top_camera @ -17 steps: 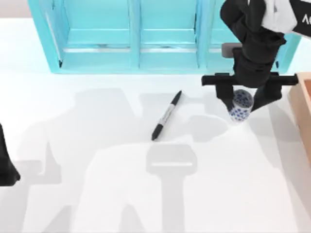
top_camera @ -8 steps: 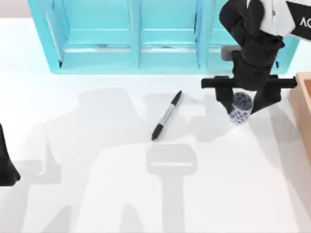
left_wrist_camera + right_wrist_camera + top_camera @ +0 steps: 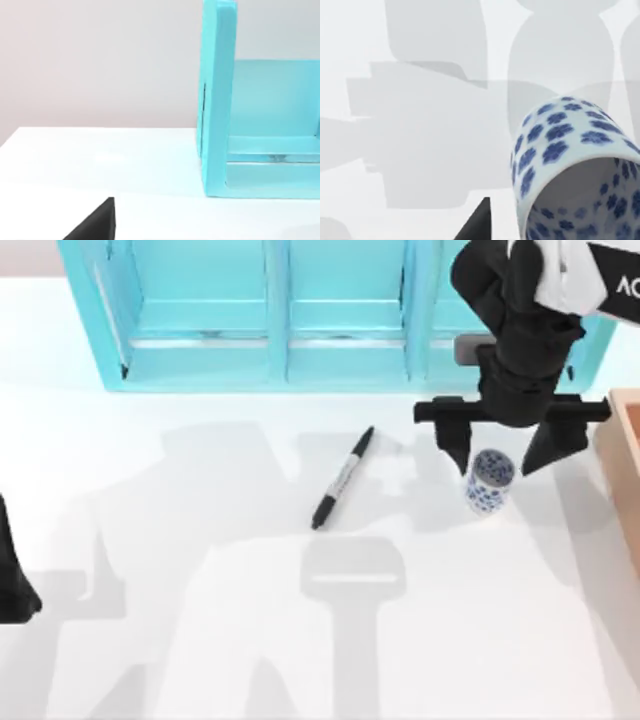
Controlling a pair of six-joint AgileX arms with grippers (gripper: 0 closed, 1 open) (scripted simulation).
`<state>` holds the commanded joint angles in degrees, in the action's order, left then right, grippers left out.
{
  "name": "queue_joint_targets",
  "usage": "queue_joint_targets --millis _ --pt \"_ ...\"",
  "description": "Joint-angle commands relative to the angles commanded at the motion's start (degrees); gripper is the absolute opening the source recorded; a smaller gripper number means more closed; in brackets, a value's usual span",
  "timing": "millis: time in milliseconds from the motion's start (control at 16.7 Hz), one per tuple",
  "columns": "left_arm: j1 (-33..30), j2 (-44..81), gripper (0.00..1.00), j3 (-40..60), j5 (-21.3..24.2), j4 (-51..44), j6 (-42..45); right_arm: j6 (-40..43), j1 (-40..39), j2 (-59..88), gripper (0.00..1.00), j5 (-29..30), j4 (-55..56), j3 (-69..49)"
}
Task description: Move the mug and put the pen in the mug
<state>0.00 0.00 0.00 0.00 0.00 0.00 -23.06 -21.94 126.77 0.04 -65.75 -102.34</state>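
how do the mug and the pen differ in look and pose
The small white blue-flowered mug is short and round, standing mouth up; the slim black-capped marker pen is long and thin, lying flat and diagonal. The mug sits under the right gripper; the pen lies apart. Both rest on the white table.

White table (image 3: 200,640): pen (image 3: 342,478), mug (image 3: 489,482).

Right gripper lets go of mug

Our right gripper (image 3: 508,458), upper right of the top view, has spread its fingers wider vs 1 s ago and now stands clear of the mug (image 3: 488,482), which has shifted slightly down-left in frame and sits free on the table (image 3: 200,590), below the fingertips.
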Motion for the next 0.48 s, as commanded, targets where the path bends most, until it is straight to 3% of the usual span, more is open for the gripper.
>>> queue_joint_targets --millis 120,480 --pt "0.00 0.00 1.00 0.00 0.00 0.00 0.00 0.00 0.00 0.00 1.00 0.00 0.00 0.00" --pt "0.00 0.00 1.00 0.00 0.00 0.00 0.00 0.00 0.00 0.00 1.00 0.00 0.00 0.00"
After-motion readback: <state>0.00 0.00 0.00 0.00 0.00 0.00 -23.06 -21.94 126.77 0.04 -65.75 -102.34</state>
